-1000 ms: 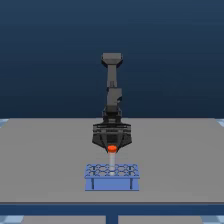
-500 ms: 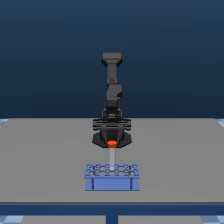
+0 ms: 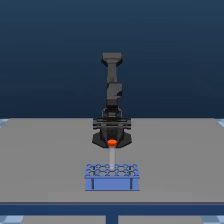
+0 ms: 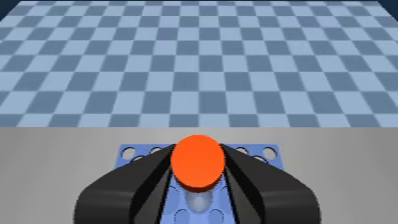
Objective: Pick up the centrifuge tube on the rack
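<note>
- Rack (image 3: 112, 176) sits nearest on the grey surface (image 3: 45, 160), holes up, two dark posts in front.
- Just above it hangs the tube (image 3: 112, 156), pale body pointing down, tip seemingly barely clear of the holes; orange cap (image 4: 197, 161) pinched up top.
- End effector (image 3: 112, 140) is clenched on the tube, fingers (image 4: 133, 185) hugging both sides of the cap.
- My call: lift straight up, no sideways drift, grip firm, so the tip doesn't snag a hole.
- Behind, the arm (image 3: 112, 85) stands upright, wrist tilted forward over the rack.
</note>
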